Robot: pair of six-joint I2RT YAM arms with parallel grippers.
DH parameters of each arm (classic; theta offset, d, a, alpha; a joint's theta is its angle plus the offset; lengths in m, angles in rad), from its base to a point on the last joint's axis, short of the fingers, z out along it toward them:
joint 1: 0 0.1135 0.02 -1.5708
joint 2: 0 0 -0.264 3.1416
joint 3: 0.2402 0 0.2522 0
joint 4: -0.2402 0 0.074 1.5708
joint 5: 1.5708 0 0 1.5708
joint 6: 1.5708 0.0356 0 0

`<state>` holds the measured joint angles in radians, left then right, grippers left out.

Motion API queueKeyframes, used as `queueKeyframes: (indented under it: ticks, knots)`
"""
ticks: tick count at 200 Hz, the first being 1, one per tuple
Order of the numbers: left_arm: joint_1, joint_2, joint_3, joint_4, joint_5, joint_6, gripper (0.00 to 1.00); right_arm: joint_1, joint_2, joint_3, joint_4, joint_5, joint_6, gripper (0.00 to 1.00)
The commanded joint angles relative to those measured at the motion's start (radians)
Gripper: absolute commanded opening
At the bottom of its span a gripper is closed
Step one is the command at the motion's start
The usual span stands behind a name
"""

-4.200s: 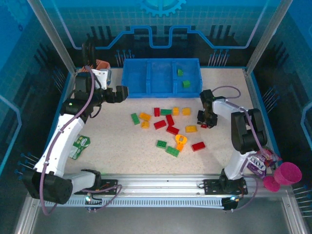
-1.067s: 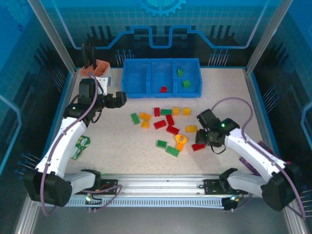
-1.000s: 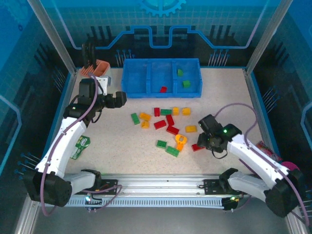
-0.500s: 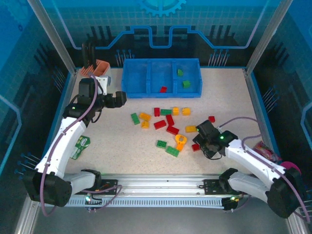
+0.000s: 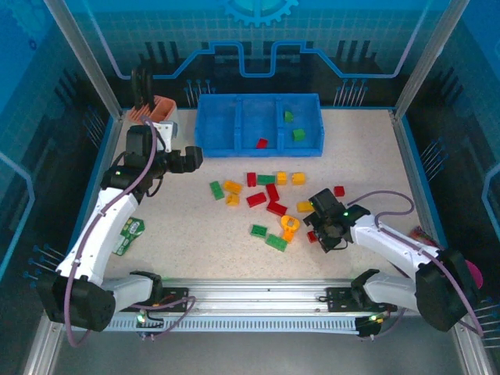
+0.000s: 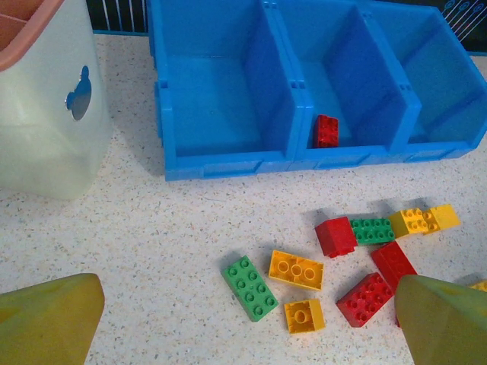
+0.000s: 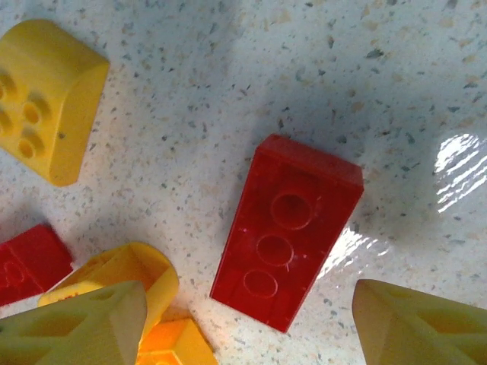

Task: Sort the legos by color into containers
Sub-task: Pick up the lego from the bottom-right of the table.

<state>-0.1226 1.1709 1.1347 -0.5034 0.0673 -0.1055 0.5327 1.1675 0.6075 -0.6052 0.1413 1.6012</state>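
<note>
Right end effector (image 7: 245, 325) hangs low over the speckled worktop (image 7: 190, 91), its 2 yellowish fingers (image 7: 76, 323) apart, with a long red brick (image 7: 288, 232) between and just beyond them. That glossy rectangular brick lies flat, 3 round sockets showing, its long axis slanting from upper right to lower left in the wrist view. Left end effector (image 6: 243, 319), fingers also apart, faces the blue 3-compartment tray (image 6: 228, 163), where 1 small red brick (image 6: 327, 131) lies in the middle compartment.
</note>
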Motion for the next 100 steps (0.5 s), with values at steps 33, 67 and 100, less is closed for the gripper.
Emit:
queueKeyframes:
  ticks: [33, 67, 100]
  knots:
    - [-0.005, -0.012, 0.010, 0.000, -0.009, 0.001, 0.99, -0.053, 0.057, -0.029, 0.020, -0.032, 0.000, 0.72]
    - [-0.005, -0.005, 0.010, 0.002, -0.009, 0.003, 0.99, -0.087, 0.094, -0.043, 0.041, -0.049, -0.041, 0.58]
    - [-0.005, 0.000, 0.008, 0.005, -0.008, 0.004, 0.99, -0.114, 0.155, -0.030, 0.066, -0.072, -0.114, 0.40]
